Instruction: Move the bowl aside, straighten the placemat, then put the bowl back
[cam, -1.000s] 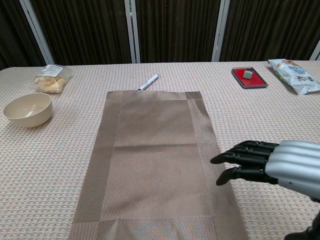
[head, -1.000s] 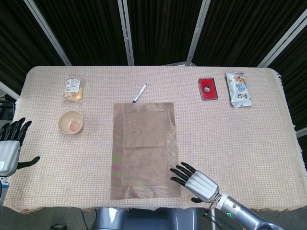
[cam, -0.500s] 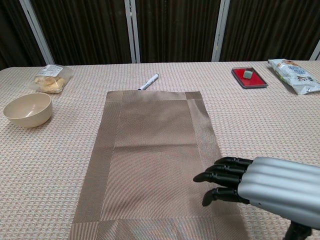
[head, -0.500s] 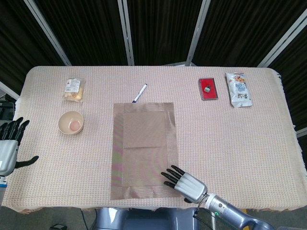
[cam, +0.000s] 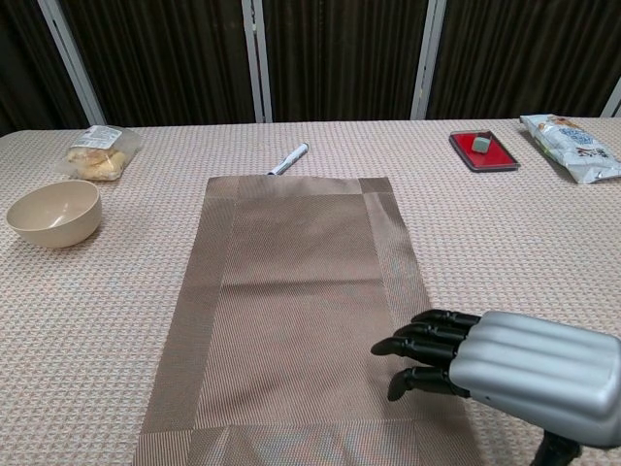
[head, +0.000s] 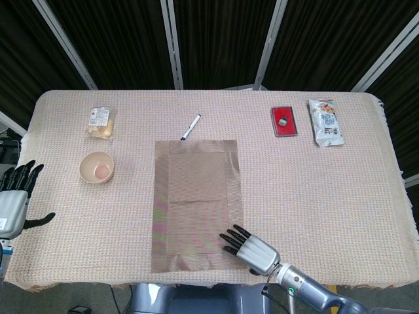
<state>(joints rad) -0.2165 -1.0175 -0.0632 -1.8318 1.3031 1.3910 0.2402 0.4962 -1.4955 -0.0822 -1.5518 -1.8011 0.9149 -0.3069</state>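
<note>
Here a beige woven tablecloth (head: 314, 190) covers the whole table, with dark curtains (cam: 340, 58) and pale metal posts (head: 171, 42) behind it. The brown placemat (head: 196, 203) lies lengthwise in the middle, its far edge just short of a pen (head: 190, 127). The cream bowl (head: 97, 167) sits off the mat to the left, near a bag of snacks (head: 101, 122). Far right are a red tray (head: 283, 121) and a white packet (head: 325, 122). The right hand (head: 252, 249) has its dark fingertips (cam: 412, 343) over the mat's near right corner, fingers extended and holding nothing; contact is unclear. The left hand (head: 14, 199) hangs past the table's left edge, fingers spread, empty
</note>
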